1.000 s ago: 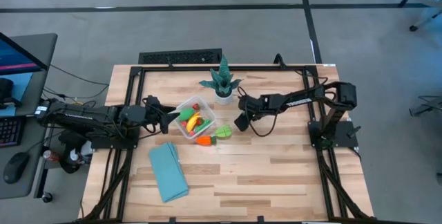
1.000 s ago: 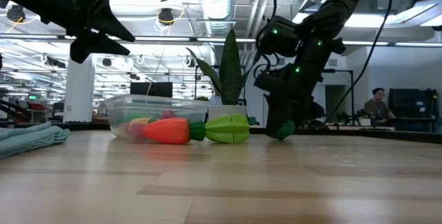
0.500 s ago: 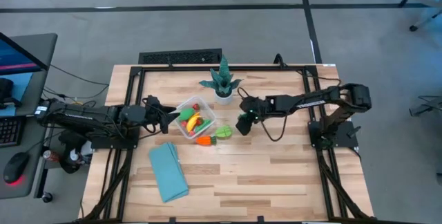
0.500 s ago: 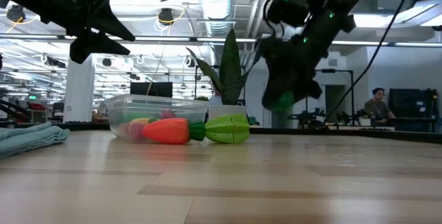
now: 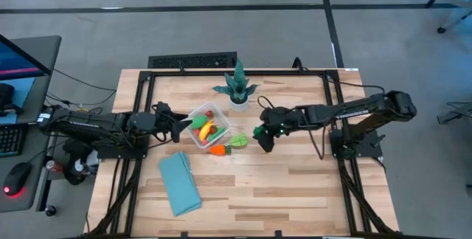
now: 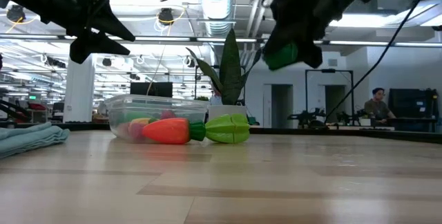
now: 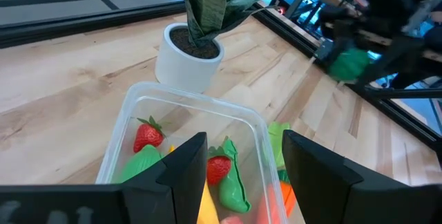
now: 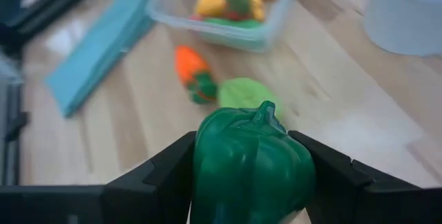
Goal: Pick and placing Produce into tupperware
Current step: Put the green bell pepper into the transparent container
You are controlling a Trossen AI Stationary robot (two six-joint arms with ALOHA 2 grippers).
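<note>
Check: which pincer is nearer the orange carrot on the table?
Right. The right pincer, holding a green pepper, hangs just beyond the carrot; the left pincer waits across the tupperware.

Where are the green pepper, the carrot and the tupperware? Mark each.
green pepper (image 8: 252, 160): right wrist view, front of its body.
carrot (image 6: 166, 131): low view, orange body.
tupperware (image 7: 255, 131): left wrist view, clear rim corner.

A dark green pepper sits between black claw fingers. An orange carrot and pale green piece lie on the light wooden desk; the cloth is teal.
</note>
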